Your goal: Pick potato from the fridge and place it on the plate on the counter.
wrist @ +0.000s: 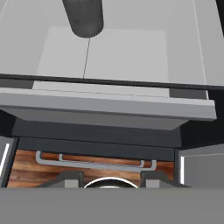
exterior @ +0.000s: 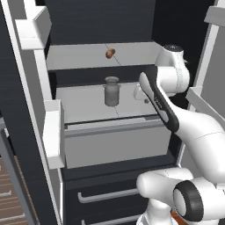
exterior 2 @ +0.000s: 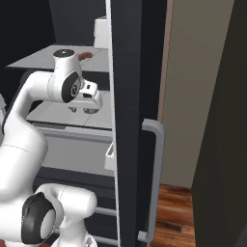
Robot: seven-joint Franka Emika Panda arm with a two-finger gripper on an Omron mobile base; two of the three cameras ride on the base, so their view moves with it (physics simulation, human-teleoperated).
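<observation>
The potato [exterior: 110, 53] is a small brown-orange lump lying on the upper light grey shelf [exterior: 79, 57] of the open fridge; in the right base view the potato [exterior 2: 85, 55] peeks out just behind the arm's wrist joint. My gripper [exterior 2: 81, 110] hangs over the right part of the lower shelf, below and to the right of the potato and well apart from it. In the hand view the gripper [wrist: 111, 180] is open, its fingertips [wrist: 70, 179] wide apart with nothing between them. The plate and the counter are out of view.
A grey jar [exterior: 111, 91] stands on the lower shelf, left of my hand. Below it sits the grey drawer [exterior: 116, 140]. White door bins [exterior: 52, 132] line the left door. The right door [exterior 2: 128, 120] with its handle [exterior 2: 154, 178] stands close beside the arm.
</observation>
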